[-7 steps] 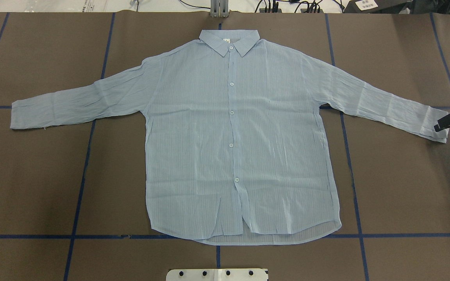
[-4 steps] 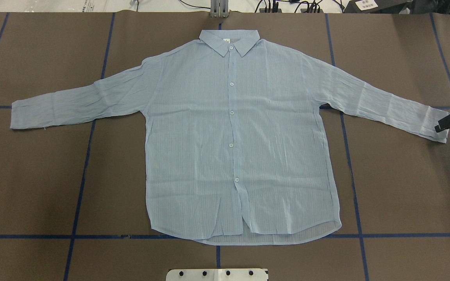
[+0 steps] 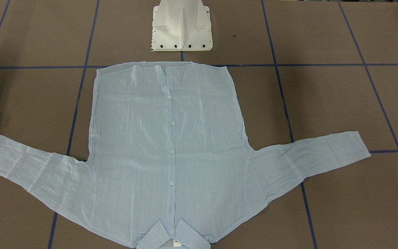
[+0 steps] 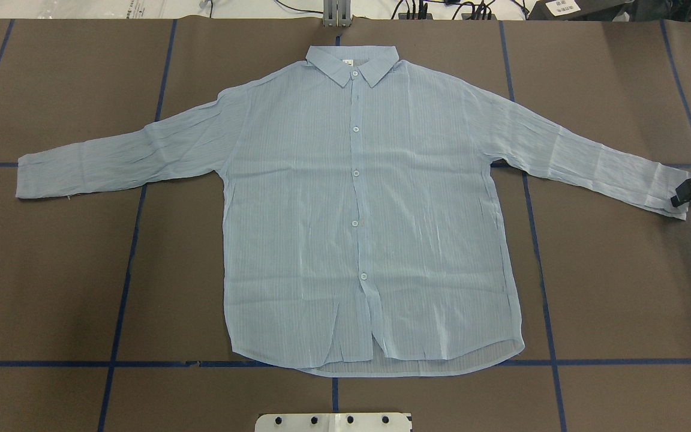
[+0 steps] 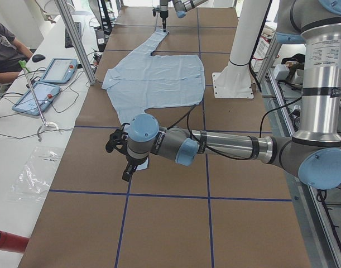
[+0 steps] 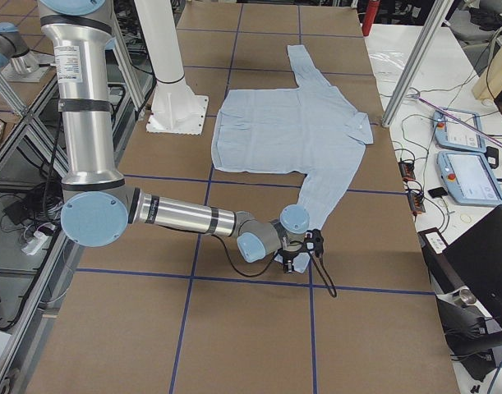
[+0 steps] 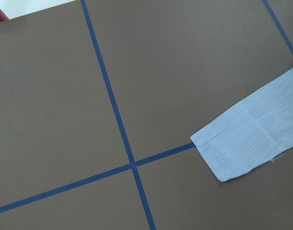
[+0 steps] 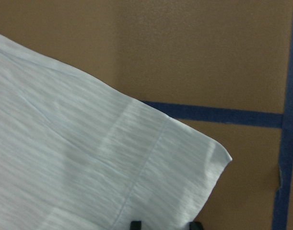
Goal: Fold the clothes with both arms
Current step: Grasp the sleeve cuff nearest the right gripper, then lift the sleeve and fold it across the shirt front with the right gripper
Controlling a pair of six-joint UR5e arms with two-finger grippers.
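**Shirt laid flat, right end effector poised at one cuff**

The thin pale-blue striped button-up shirt [image 4: 357, 210] lies front-up and fully spread on the brown paper-covered desk [image 4: 51, 270]. Its collar [image 4: 351, 63] points away from the robot and its hem lies near the white pedestal base [image 4: 333, 422]. Each sleeve reaches out to one side, which I judge is meant to give each arm its own sleeve to begin on.

At the left, the left cuff [image 4: 27, 177] rests flat on the desk with nothing touching it. The left end effector [image 5: 121, 159] hangs well above that cuff. It shows only in the side view, so I cannot tell whether its fingers are spread or pressed together.

In the middle, the row of white buttons [image 4: 356, 173] is done up. This keeps the front panels together as one sheet.

At the right, the black right end effector [image 4: 688, 193] sits at the very end of the right cuff [image 4: 663, 192]. In the wrist view its fingertips [image 8: 135, 224] stand apart over the cuff cloth, with nothing visibly pinched. That looks like a line-up for pinching the cuff and carrying the sleeve inward across the body. No fold has been started, and the cloth is thin enough that a shallow pinch could slip off.
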